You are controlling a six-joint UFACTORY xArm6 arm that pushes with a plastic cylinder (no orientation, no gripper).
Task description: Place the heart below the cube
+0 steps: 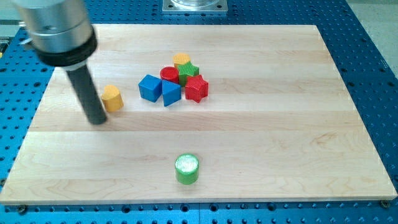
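Eight blocks sit on the wooden board (261, 155): two blue, a blue cube (149, 87) and a blue triangular block (171, 93); two red, a red cylinder (168, 74) and a red star (196, 88); two yellow, a yellow heart (112, 98) (left of centre) and a yellow block (181, 59); two green, a green star (189, 72) and a green cylinder (186, 168).

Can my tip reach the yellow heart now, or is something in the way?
Probably yes. My tip stands just left of the yellow heart, and no block lies between them; the blue cube is farther right.
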